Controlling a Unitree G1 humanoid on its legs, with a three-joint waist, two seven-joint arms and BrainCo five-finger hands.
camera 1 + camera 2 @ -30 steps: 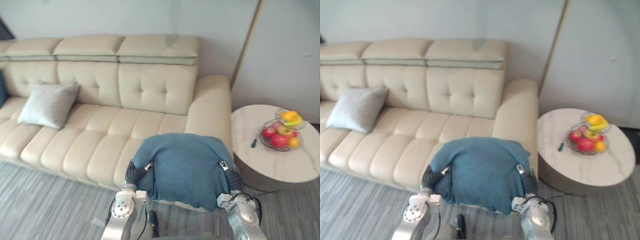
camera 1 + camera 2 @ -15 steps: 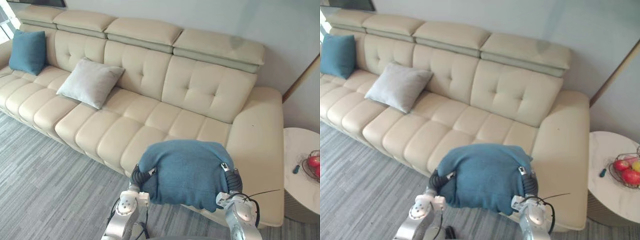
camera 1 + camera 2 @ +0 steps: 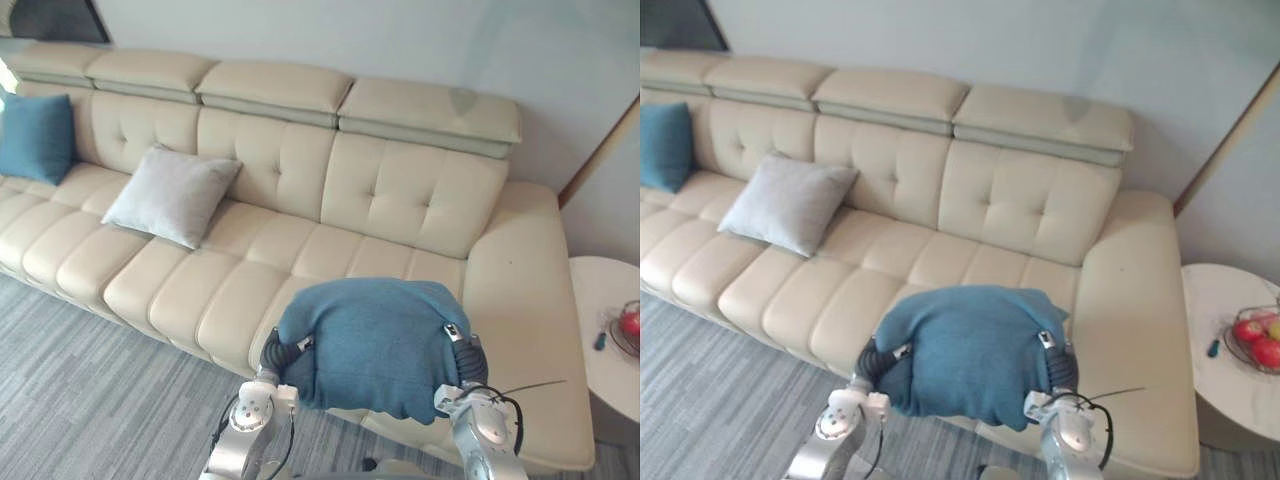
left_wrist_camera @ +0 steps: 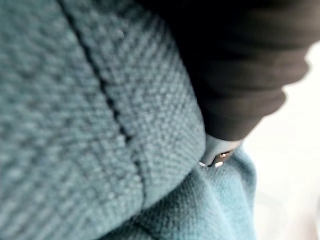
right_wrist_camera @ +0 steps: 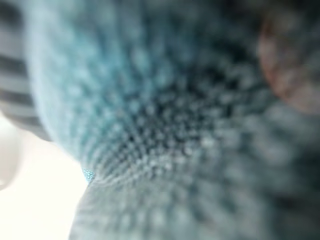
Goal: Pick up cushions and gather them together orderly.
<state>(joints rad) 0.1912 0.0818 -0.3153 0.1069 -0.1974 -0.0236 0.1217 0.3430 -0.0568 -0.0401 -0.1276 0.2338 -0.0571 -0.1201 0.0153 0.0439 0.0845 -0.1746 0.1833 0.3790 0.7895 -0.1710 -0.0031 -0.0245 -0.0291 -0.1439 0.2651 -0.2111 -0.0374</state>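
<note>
The teal cushion [image 3: 372,342] stays raised between left hand [image 3: 273,352] and right hand [image 3: 466,358]; both grip it. Only the view has swung along the sofa [image 3: 400,190].

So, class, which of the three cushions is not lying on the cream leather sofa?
The big teal woven cushion, carried by the robot; the grey square cushion and small teal cushion both rest on the sofa.

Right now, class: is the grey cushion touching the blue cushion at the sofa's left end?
Apart. The left eye view shows a bare stretch of sofa between the grey cushion and the blue cushion.
</note>
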